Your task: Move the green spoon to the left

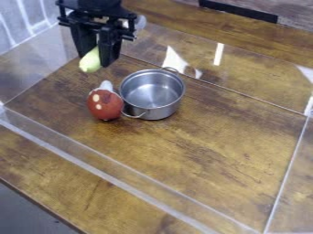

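The green spoon (91, 61) hangs in the black claw (95, 55), its thick, rounded yellow-green handle poking out below the dark fingers, clear of the table. The claw is closed on that handle and points down. Below and to the right of the claw sits a round, shiny steel pot (152, 94), empty inside. Just left of the pot, below the claw, rests a smooth red ball-shaped thing (106, 105). All stand on a dark, grainy wooden table (208, 155) edged by clear plastic walls (98, 169).
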### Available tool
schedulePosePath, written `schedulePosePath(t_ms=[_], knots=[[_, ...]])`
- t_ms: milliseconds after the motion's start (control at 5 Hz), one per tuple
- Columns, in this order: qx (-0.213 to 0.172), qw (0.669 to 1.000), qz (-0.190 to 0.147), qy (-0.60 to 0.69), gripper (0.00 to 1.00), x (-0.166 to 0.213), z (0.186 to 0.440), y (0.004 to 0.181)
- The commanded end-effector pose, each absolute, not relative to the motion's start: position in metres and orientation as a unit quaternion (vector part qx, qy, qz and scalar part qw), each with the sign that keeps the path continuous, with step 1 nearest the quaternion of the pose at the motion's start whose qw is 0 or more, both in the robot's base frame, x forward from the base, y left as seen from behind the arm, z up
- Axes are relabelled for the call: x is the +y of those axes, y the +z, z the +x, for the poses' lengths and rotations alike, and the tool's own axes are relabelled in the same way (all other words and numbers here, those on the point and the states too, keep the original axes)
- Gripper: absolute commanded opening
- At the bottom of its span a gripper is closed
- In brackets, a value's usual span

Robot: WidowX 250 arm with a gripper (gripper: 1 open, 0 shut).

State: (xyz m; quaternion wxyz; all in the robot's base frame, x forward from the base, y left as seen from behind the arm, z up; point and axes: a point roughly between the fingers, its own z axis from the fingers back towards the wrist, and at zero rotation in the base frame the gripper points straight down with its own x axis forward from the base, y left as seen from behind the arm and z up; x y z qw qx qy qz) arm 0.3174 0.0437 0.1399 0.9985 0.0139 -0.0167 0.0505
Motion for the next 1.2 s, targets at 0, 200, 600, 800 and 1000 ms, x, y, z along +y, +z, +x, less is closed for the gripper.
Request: schedulePosePath(t_ms=[0, 200, 600, 800, 1000], knots=[[-0.062, 0.995, 0.019, 0.071, 0.0, 0.031, 0.316, 0.167], [-0.058, 0.993, 0.021, 0.099, 0.0, 0.025, 0.31, 0.163], [-0.055, 0.99, 0.021, 0.129, 0.0, 0.017, 0.322, 0.152], [-0.056, 0.989, 0.021, 0.138, 0.0, 0.012, 0.327, 0.148], [-0.06, 0.992, 0.02, 0.105, 0.0, -0.001, 0.324, 0.153]])
